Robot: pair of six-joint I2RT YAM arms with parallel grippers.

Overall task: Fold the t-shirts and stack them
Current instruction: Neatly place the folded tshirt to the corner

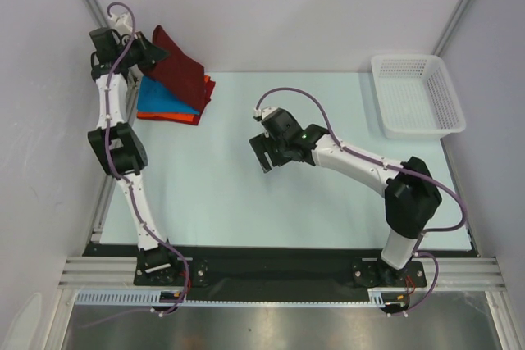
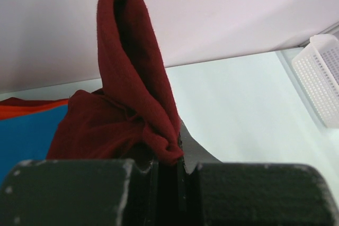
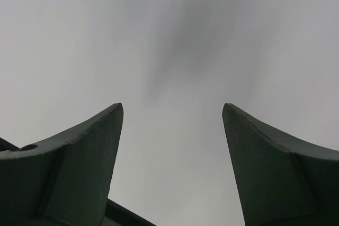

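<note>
Over table (image 1: 246, 194), left tool (image 1: 156, 53) raised

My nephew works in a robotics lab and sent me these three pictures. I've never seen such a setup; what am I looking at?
Two robot arms are bolted to the near edge of a table. The overhead picture shows both; the other two come from small cameras on each wrist.

The left gripper is pinched shut on a maroon t-shirt, which partly lies on a blue t-shirt and an orange-red t-shirt at the far left corner.

The right gripper is open and empty, above the middle of the table.

A white mesh basket sits at the far right.
</note>
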